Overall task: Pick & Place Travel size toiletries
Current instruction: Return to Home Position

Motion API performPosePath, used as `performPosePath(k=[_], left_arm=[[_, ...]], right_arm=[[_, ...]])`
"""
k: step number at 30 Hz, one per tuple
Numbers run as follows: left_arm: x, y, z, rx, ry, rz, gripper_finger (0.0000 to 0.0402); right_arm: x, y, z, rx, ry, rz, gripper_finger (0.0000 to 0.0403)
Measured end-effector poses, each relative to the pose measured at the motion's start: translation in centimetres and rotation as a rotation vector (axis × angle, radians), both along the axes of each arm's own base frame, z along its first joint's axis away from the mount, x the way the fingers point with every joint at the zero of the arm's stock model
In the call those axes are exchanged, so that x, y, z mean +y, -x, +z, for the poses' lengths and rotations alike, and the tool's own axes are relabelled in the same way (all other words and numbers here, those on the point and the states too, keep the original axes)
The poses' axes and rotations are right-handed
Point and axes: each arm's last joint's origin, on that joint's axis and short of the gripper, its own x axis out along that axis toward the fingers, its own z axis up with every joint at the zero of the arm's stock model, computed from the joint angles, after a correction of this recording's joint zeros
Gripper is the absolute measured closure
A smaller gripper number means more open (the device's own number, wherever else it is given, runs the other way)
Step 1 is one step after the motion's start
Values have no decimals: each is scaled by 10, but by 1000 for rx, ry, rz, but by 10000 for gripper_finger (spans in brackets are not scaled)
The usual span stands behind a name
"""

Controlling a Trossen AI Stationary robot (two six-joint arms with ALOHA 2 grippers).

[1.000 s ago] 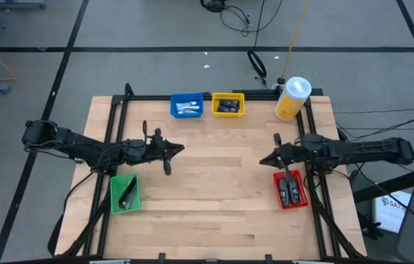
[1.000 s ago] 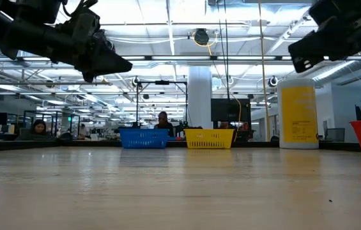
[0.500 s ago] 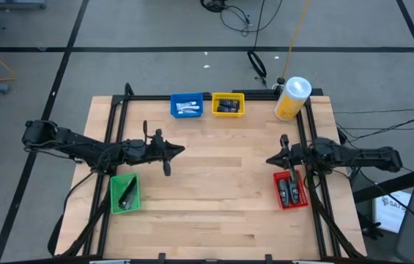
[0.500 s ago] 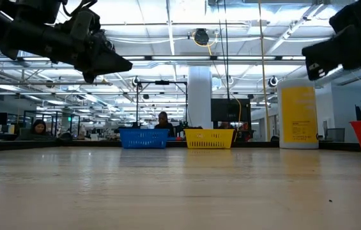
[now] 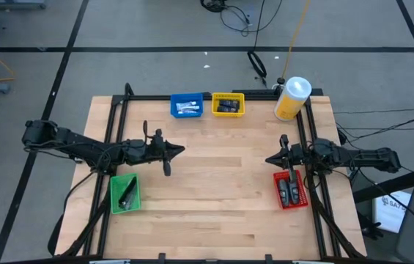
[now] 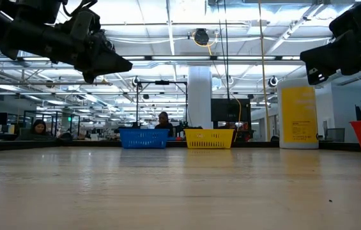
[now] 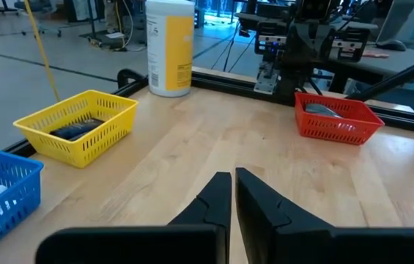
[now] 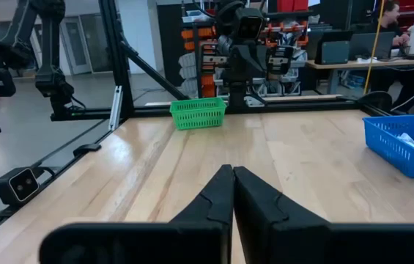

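The small toiletries lie sorted in four bins: white tubes in the blue bin [image 5: 186,106], dark ones in the yellow bin [image 5: 227,105], a dark one in the green bin [image 5: 124,193], grey-black ones in the red bin [image 5: 290,189]. My left gripper [image 5: 180,149] hovers shut above the table's left half, empty [image 7: 232,183]. My right gripper [image 5: 268,160] hovers shut above the table near the red bin, empty [image 8: 232,176].
A large yellow canister with a white lid [image 5: 292,98] stands at the far right corner. Black frame rails run along the table's left, right and far sides [image 5: 214,95]. The middle of the wooden table [image 5: 221,169] lies bare between the two grippers.
My right arm has drawn back toward the table's right edge, its gripper moving a little right and staying shut. My left arm has kept still.
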Motion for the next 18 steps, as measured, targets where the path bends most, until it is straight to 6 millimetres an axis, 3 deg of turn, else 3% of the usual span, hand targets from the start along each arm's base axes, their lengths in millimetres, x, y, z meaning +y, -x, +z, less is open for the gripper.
performPosePath(k=[14, 18], left_arm=[[0, 0, 0, 4, 0, 0, 378], [1, 10, 9, -44, 4, 1, 378]], right_arm=[[0, 0, 0, 0, 0, 2, 399], [0, 0, 0, 0, 0, 2, 401]])
